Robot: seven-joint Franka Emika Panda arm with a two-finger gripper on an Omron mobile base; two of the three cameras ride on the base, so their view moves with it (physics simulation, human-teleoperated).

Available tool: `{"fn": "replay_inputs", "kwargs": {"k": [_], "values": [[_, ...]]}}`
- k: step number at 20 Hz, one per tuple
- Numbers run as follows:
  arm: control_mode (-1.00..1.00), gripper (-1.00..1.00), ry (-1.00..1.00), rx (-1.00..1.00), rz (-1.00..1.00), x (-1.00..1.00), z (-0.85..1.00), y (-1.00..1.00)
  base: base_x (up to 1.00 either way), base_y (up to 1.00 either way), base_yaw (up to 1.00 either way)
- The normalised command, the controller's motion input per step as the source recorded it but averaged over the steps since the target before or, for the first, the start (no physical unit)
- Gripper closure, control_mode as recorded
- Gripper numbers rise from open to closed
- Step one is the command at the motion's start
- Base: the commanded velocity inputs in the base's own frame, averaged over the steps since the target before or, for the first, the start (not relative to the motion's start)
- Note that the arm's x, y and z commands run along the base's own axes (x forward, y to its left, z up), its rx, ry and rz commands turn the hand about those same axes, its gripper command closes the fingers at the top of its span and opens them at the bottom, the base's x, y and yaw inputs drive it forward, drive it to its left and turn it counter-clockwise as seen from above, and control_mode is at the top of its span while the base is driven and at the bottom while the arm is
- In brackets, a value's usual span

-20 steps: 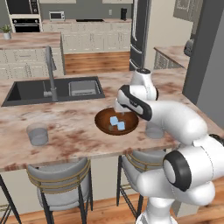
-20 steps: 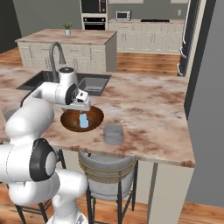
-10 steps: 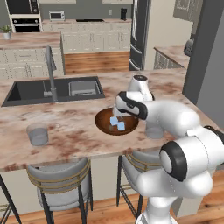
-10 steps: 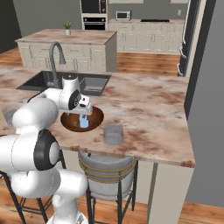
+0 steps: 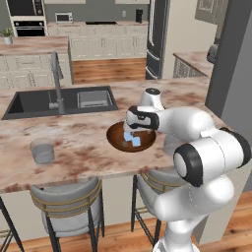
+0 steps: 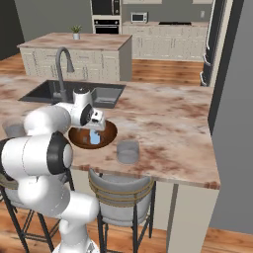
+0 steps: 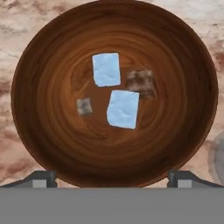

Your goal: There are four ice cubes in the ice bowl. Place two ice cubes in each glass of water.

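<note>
The ice bowl (image 7: 48, 70) of dark wood lies directly under my open gripper (image 7: 113, 179), its fingertips (image 7: 43, 177) standing wide apart at the near rim. Two pale-blue ice cubes (image 7: 106, 69) (image 7: 123, 109) rest near the bowl's middle. Beside them are two smaller, brownish see-through squares (image 7: 140, 83) (image 7: 84, 106). In the left base view the gripper (image 5: 132, 129) hovers low over the bowl (image 5: 114, 139) and its ice cubes (image 5: 133, 141). One glass of water (image 5: 42, 150) stands far left on the counter. The other glass (image 6: 128, 151) sits just right of the bowl (image 6: 111, 131).
A dark sink (image 5: 64, 101) with a tall faucet (image 5: 56, 74) lies behind the bowl to the left. Grey bar stools (image 5: 66, 209) stand under the counter's front edge. The marble counter (image 6: 168, 123) stretches open to the right of the bowl.
The hand has dropped lower and shifted slightly left, now sitting closer over the bowl. The jaws have stayed wide open. Bowl, cubes and glasses have not moved.
</note>
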Motion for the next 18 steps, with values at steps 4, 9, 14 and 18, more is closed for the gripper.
{"fn": "replay_inputs", "kwargs": {"k": [4, 9, 14, 18], "values": [[-1.00, -1.00, 0.00, 0.00, 0.00, 0.38, -0.12, 0.12, 0.00, 0.00, 0.00], [-1.00, -1.00, 0.00, -0.03, 0.02, 0.37, -0.30, 0.05, 0.00, 0.00, 0.00], [-1.00, -1.00, 0.04, -0.04, 0.04, 0.32, -0.26, 0.00, 0.00, 0.00, 0.00], [-1.00, -1.00, 0.03, 0.00, 0.04, 0.33, -0.03, 0.00, 0.00, 0.00, 0.00]]}}
